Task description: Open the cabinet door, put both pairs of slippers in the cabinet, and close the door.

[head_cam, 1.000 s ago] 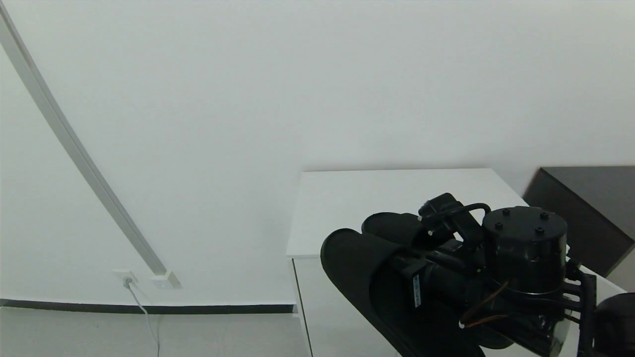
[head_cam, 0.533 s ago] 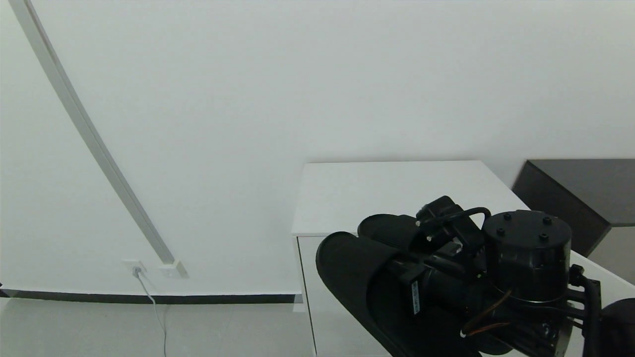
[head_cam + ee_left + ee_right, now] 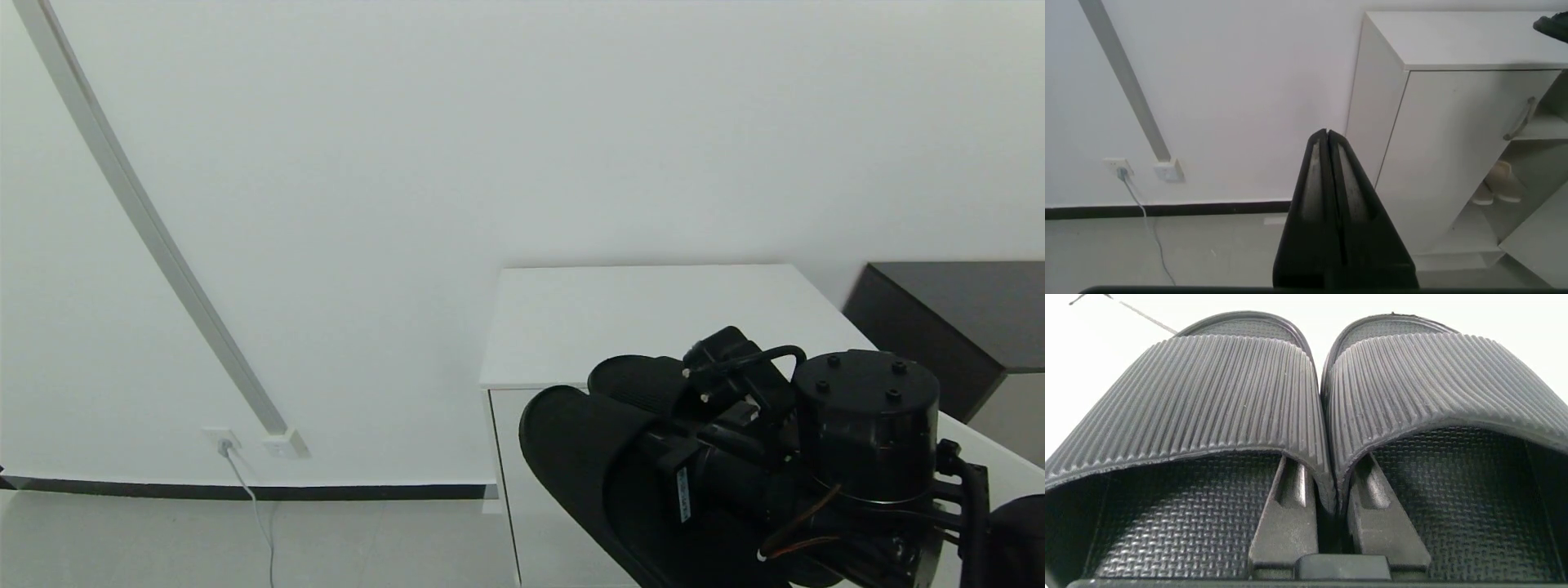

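A pair of black slippers hangs side by side on my right gripper, in front of the white cabinet. In the right wrist view the fingers sit one inside each slipper, shut on the two inner walls between them. My left gripper is shut on nothing and is held off the cabinet's side, facing the wall. The cabinet door with its handle is shut; the compartment right of it is open. A pale pair of slippers rests on a lower shelf inside.
A dark piece of furniture stands right of the cabinet. A grey cable duct runs slanting down the white wall to a socket with a cord. Bare floor lies left of the cabinet.
The head camera shifted between the oldest frame and half a second ago; since then the picture holds still. The right gripper keeps the black slippers in the same hold.
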### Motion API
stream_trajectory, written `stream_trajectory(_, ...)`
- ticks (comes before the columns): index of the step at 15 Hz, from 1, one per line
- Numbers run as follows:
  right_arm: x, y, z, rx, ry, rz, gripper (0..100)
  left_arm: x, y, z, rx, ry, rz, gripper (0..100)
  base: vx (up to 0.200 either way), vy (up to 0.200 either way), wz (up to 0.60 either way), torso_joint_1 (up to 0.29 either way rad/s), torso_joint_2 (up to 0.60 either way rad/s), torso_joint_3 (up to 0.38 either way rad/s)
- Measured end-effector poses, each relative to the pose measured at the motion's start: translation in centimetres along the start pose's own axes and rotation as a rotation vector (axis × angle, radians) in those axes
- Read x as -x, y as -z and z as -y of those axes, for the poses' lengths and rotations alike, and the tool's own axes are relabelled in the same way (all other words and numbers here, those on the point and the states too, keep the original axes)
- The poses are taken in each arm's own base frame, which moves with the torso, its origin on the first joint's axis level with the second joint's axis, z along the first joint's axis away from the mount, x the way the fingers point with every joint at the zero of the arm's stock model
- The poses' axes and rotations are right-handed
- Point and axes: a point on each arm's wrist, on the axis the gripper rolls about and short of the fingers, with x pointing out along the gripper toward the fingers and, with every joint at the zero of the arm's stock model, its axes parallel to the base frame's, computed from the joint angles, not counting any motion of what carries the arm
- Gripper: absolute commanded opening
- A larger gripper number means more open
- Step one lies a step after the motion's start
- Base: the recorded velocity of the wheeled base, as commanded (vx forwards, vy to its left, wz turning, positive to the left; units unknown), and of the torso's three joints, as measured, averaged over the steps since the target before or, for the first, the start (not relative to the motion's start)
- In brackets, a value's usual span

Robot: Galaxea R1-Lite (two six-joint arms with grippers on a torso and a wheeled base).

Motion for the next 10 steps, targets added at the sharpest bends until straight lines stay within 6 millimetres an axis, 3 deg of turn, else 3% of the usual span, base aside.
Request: stream_trajectory(10, 0.01, 0.26, -0.17, 0.004, -0.003, -0.01, 0, 0.0, 0.0, 0.0, -0.001, 0.0, 0.0, 0, 0.0, -0.2, 0.0, 0.002, 0.0, 0.002)
